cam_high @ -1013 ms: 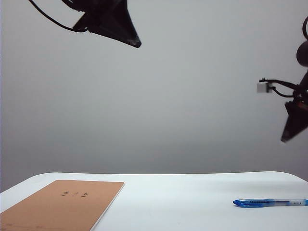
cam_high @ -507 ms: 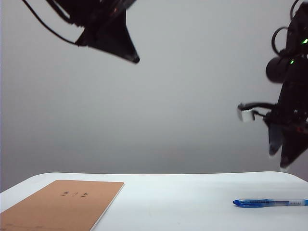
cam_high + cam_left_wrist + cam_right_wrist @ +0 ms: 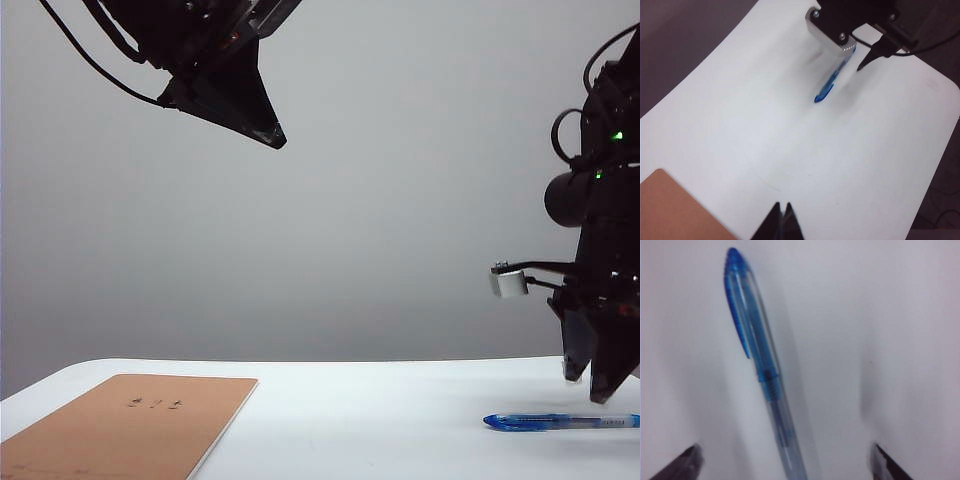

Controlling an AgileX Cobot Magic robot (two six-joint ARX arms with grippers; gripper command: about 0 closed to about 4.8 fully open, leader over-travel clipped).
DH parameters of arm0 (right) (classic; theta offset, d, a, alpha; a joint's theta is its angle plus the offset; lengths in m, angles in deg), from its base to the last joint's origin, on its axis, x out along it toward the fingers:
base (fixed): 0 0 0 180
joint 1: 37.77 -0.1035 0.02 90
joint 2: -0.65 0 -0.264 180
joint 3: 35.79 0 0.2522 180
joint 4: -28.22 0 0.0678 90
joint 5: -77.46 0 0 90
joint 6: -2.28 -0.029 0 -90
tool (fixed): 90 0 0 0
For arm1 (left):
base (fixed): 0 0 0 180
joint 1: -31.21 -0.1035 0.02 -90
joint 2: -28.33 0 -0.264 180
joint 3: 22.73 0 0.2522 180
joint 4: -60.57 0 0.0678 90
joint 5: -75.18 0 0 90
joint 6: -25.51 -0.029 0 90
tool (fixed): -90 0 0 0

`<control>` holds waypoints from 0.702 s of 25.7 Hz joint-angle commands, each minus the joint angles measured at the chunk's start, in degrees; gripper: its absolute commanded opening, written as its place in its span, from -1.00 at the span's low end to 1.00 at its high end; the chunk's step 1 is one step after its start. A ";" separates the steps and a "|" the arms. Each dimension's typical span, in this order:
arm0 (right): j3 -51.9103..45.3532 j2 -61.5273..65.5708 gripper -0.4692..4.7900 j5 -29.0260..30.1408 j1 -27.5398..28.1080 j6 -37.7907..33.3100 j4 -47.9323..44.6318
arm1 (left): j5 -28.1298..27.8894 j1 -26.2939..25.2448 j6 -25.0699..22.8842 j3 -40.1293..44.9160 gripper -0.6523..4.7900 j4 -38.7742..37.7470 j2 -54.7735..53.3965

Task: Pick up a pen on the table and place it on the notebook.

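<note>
The blue pen (image 3: pixel 560 421) lies flat on the white table (image 3: pixel 380 420) at the right. My right gripper (image 3: pixel 590 385) hangs just above its barrel, pointing down, jaws open. In the right wrist view the pen (image 3: pixel 757 365) runs between the two wide-apart fingertips (image 3: pixel 682 462), untouched. The tan notebook (image 3: pixel 130 425) lies at the front left. My left gripper (image 3: pixel 278 135) hovers high above the table, shut and empty; its closed tips (image 3: pixel 781 207) show near a corner of the notebook (image 3: pixel 670 210), with the pen (image 3: pixel 832 82) and the right gripper farther across the table.
The table's rounded far edge (image 3: pixel 330 361) meets a plain grey backdrop. A small white camera sticks out from the right arm. Dark floor lies beyond the table's edges (image 3: pixel 690 75) in the left wrist view.
My right gripper has come down from mid-height at the right edge to just above the pen, its jaws now wide. The left gripper has dropped slightly.
</note>
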 commanded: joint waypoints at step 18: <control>-13.35 1.46 0.19 0.17 0.22 -1.29 -18.03 | 0.37 -0.04 -0.22 -0.20 -0.78 3.02 0.22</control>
